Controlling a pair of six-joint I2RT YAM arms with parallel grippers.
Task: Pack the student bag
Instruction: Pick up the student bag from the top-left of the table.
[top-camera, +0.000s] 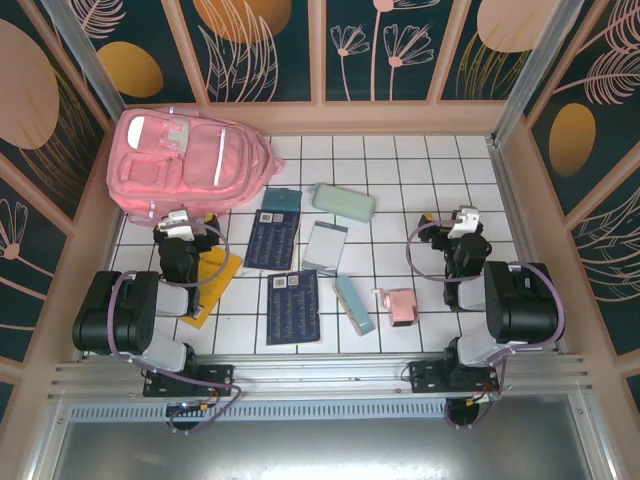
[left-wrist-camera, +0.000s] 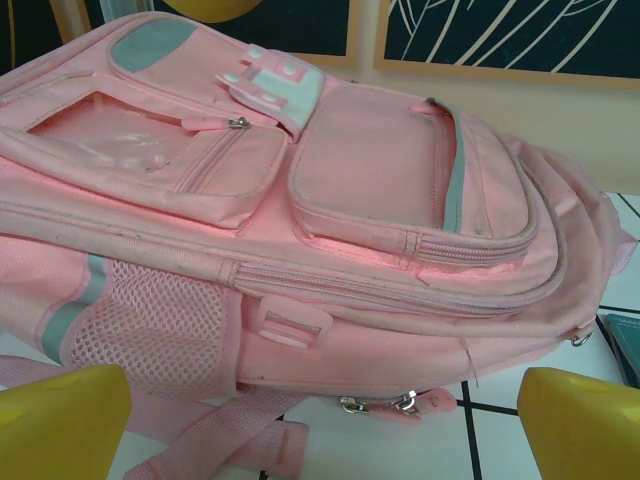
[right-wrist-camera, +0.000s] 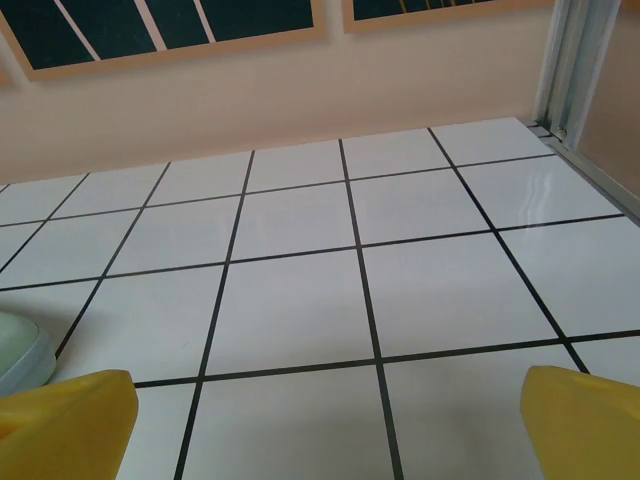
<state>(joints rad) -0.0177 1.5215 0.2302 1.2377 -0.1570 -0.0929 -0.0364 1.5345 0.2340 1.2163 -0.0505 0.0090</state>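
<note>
**Left hand (top-camera: 178, 222) and right hand (top-camera: 462, 222): both spread, nothing held**

Left hand: yellow fingers (left-wrist-camera: 60, 425) sit wide apart at the lower corners of the wrist view, with nothing between them. The hand is low, just in front of the bag (top-camera: 185, 160) and facing its front pockets. Contact cannot be told.

Bag: lies in the far-left corner of the counter (top-camera: 420, 170), front pockets up. A mesh side pocket and a pink strap are on the side nearest the hand.

Right hand: fingers (right-wrist-camera: 70, 420) stand equally wide over bare tiles on the right side of the counter. It is well apart from the bag.

Outward, on the counter between the arms:
- yellow folder (top-camera: 215, 285), partly under the left arm
- two dark blue booklets, one far (top-camera: 273, 240) and one near (top-camera: 293, 307)
- small teal book (top-camera: 283, 200), just right of the bag
- mint case (top-camera: 343, 202)
- grey-white pad (top-camera: 324, 247), tilted
- pale blue box (top-camera: 354, 305)
- small pink item (top-camera: 402, 306), too small to identify, nearest the right arm
</note>
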